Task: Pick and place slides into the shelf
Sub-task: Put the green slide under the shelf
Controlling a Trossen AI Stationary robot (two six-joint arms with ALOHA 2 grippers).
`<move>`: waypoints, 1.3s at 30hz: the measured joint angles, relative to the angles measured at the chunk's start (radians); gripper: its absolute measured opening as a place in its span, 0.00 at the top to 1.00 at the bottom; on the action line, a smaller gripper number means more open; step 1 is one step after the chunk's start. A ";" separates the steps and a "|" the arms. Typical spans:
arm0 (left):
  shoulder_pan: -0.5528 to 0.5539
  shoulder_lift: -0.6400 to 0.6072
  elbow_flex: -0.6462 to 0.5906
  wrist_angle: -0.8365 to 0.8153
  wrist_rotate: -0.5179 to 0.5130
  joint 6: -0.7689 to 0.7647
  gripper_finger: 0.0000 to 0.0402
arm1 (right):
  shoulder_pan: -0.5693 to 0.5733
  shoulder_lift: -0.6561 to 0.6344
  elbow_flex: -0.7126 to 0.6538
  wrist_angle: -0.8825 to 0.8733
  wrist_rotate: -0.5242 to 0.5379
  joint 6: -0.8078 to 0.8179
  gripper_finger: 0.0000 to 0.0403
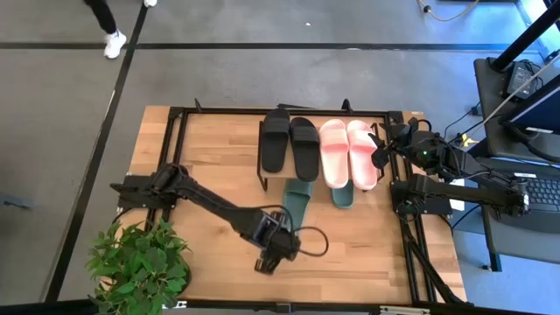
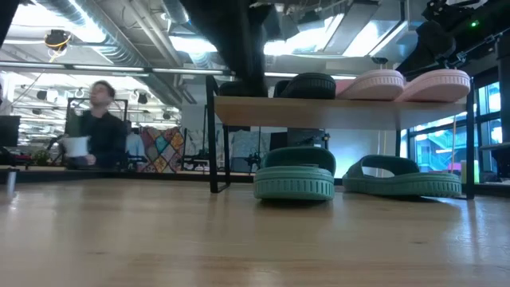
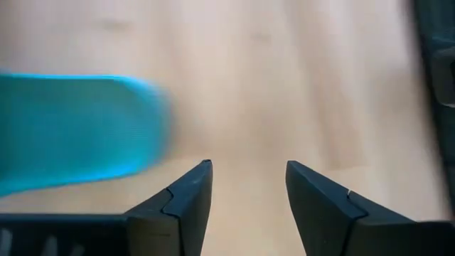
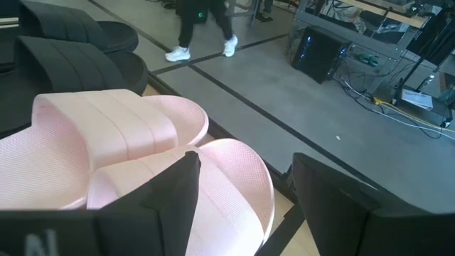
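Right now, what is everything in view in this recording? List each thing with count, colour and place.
Black slides: two, black, side by side on the shelf's top board, left of the pink pair.
Pink slides: two, light pink, on the top board, right of the black pair.
Green slides: two, dark green, on the table under the shelf, heels sticking out toward the table's front.
Shelf: one, black tubing with a wooden top board, at the table's far side.
Plant: one, green, at the table's front left corner.
Table: one, light wood.
Person: one, dark clothes, in the room behind.
Left gripper: fingers open, empty, over the table in front of the green slides.
Right gripper: fingers open, beside the pink slides.
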 joint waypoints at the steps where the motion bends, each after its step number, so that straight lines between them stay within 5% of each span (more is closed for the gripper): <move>1: -0.008 0.001 -0.022 0.032 0.044 -0.001 0.57 | 0.000 0.000 0.000 0.000 0.000 0.000 0.44; 5: -0.022 0.001 -0.115 0.197 0.138 -0.005 0.57 | 0.000 0.000 0.000 0.000 0.000 0.000 0.44; 15: -0.001 0.003 -0.309 0.424 0.133 -0.034 0.57 | 0.000 0.000 0.000 -0.002 0.000 0.002 0.44; 39: 0.178 0.003 -0.366 0.493 0.006 -0.025 0.57 | 0.000 0.000 0.000 -0.003 -0.001 0.003 0.44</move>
